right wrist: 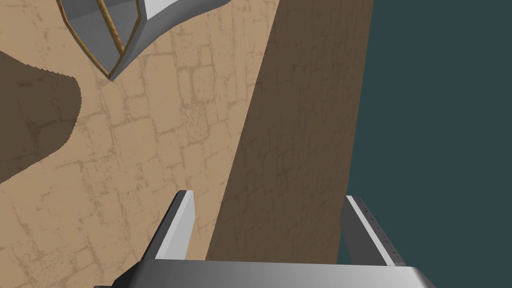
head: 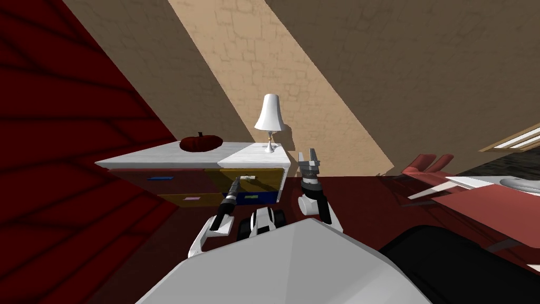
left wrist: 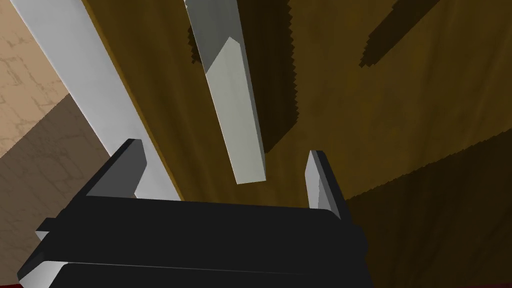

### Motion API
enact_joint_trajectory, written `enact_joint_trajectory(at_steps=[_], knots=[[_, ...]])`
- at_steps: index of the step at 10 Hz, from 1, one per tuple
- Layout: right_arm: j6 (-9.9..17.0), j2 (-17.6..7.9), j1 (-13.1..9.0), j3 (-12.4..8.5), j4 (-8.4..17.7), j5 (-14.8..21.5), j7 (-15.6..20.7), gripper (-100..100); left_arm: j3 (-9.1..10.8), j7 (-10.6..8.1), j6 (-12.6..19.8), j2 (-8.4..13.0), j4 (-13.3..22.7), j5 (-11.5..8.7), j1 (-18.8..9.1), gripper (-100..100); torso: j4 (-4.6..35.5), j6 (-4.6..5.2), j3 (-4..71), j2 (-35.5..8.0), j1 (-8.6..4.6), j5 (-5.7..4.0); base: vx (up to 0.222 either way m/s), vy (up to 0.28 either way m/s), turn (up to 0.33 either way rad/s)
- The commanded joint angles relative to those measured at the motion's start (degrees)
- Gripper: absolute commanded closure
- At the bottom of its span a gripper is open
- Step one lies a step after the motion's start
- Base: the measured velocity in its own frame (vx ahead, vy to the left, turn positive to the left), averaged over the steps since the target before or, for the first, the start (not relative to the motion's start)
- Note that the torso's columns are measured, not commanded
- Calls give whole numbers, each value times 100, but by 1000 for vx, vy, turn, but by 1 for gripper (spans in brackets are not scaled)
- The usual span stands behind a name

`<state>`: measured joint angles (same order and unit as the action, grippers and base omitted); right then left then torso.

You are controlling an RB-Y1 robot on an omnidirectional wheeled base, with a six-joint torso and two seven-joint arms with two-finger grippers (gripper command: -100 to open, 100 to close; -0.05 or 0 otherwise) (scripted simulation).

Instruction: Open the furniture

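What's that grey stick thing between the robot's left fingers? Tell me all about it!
It is a drawer handle: a plain, flat, light grey bar with a squared end. It stands slightly off the brown, wood-looking drawer front, casting a dark shadow there. The open left gripper has one finger each side of the bar's end, neither touching it. The drawer is the upper one, under the cabinet's white top.
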<state>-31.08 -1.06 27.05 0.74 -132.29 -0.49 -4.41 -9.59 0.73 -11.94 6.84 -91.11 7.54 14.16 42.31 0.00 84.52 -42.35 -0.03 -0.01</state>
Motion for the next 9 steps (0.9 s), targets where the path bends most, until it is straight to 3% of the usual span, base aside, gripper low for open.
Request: enact_joint_trajectory(at_steps=[1,2,7,8,9], knots=[[0,0,-1,0,0,0,0,0,2,1,-1,-1,2,0,-5,-100,6,-1,-16,-29,11,3,21,-5,1],[1,0,-2,0,1,0,0,0,1,1,-1,-2,2,0,-6,100,10,0,-22,-36,14,4,10,-2,0],[1,0,-5,0,1,0,0,0,-86,-28,77,72,-245,11,178,100,-2,0,3,3,3,0,-164,29,19],[1,0,-4,0,1,0,0,0,-56,-22,51,52,-162,6,123,-100,-11,1,25,43,-1,0,71,-11,-25],[1,0,-1,0,1,0,0,0,-49,-20,44,47,-142,5,110,-100,-23,0,51,84,-8,-2,152,-6,-18]])
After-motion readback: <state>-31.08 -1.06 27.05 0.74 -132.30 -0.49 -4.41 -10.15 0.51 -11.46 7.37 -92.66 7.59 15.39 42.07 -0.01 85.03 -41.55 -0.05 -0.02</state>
